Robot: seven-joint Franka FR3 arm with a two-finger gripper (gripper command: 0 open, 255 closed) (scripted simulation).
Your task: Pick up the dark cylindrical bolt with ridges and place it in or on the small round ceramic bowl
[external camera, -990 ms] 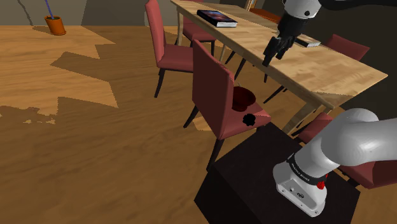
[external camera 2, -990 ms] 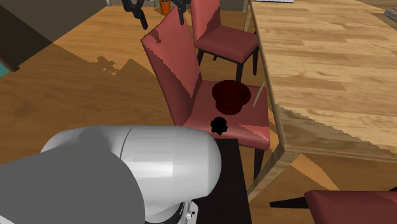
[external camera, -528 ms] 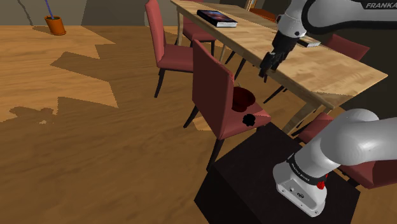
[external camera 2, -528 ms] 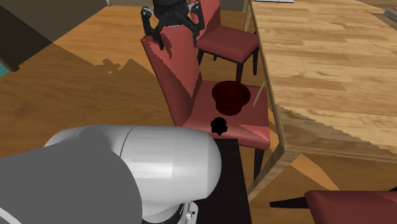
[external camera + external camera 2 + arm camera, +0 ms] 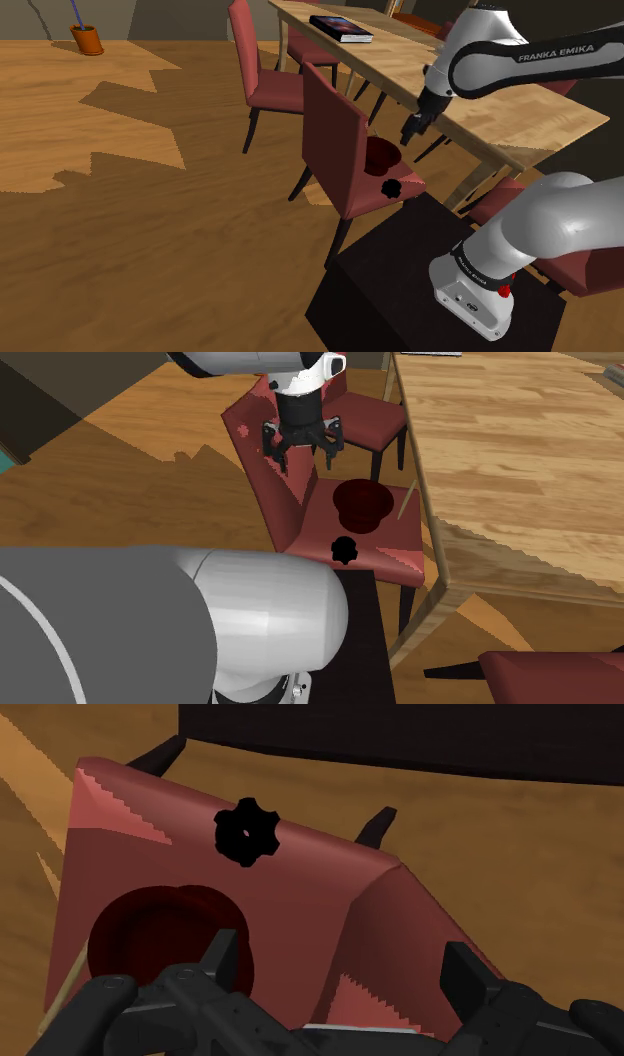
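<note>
Claw all black, fingers spread wide, empty, poised above red chair. "FRANKA EMIKA" lettered in white on dark band of arm. Black bolt, cog-shaped with ridged rim, lying on seat just beside round dark red bowl, apart from claw. Pale wood-grain tabletop alongside chair.

Shoulder view: we look down from beside the stand. Second exterior view: behind the arm base, nearer. Wrist view: closest. All share the red chair and the black bolt.
</note>
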